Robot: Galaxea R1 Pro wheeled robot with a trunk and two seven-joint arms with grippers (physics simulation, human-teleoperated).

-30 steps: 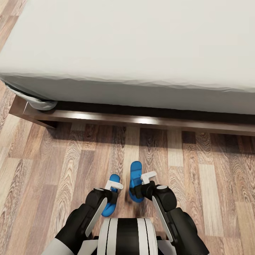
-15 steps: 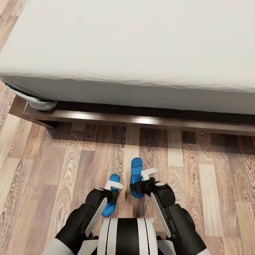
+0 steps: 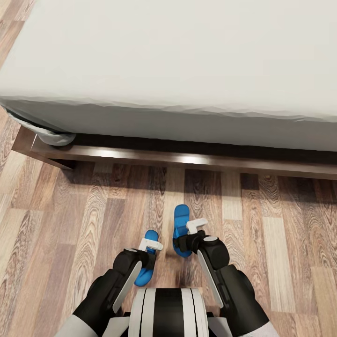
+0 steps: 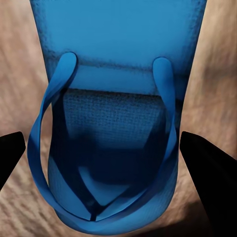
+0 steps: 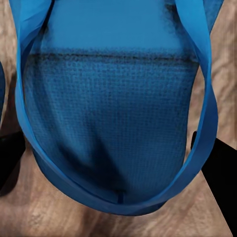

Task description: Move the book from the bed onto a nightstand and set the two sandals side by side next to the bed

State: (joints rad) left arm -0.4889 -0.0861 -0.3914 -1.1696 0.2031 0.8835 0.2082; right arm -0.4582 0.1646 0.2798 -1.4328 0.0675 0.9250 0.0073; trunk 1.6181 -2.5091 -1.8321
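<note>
Two bright blue sandals lie close together on the wood floor in front of the bed (image 3: 187, 61). My left gripper (image 3: 150, 244) hovers open over the left sandal (image 3: 145, 276); in the left wrist view its black fingertips (image 4: 12, 153) stand at either side of that sandal (image 4: 113, 123). My right gripper (image 3: 195, 225) is shut on the right sandal (image 3: 181, 217), and the right wrist view has this sandal (image 5: 113, 98) between the dark fingers (image 5: 217, 173), its heel end toward the bed. The book and the nightstand are out of view.
The bed's dark wooden frame rail (image 3: 187, 161) runs across the view a short way beyond the sandals. A grey bundle (image 3: 54, 136) sits under the mattress corner at the left. Bare plank floor (image 3: 281, 224) spreads to both sides of my arms.
My right gripper has moved forward toward the bed, carrying the right sandal with it. The left gripper and the left sandal have stayed in place.
</note>
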